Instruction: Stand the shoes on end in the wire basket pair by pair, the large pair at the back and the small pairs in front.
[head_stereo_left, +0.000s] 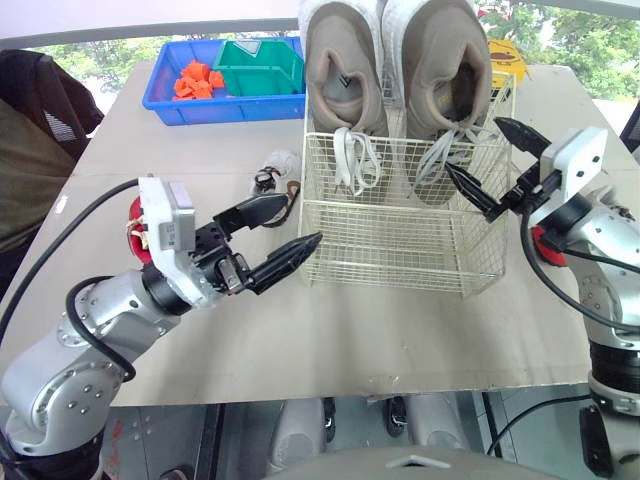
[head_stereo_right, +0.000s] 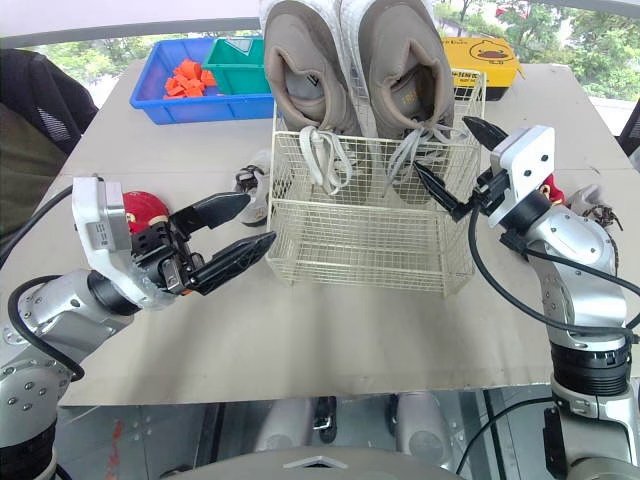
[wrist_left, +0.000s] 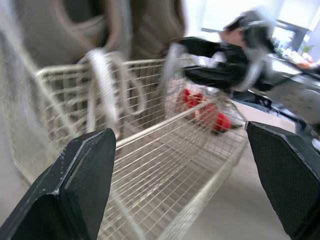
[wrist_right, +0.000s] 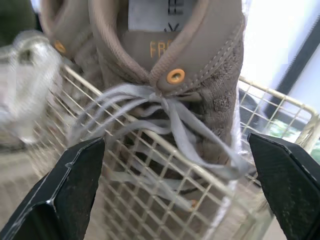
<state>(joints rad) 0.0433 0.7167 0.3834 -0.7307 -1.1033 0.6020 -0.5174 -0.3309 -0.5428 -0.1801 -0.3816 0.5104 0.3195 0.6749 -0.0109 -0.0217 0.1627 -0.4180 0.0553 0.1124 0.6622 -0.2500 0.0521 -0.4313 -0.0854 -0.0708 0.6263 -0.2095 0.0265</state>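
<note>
Gaping empty, the left jaws hover by the front left corner of the wire basket (head_stereo_left: 400, 250) and the right jaws by its right wall, the large pair (head_stereo_left: 345, 80) standing on end at its back, a small shoe (head_stereo_left: 272, 172) lying on the surface (head_stereo_left: 300, 330) just left.

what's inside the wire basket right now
One large tan pair of shoes stands on end at the back of the wire basket, laces dangling; the front half holds nothing. Their toe ends are screened by mesh.
</note>
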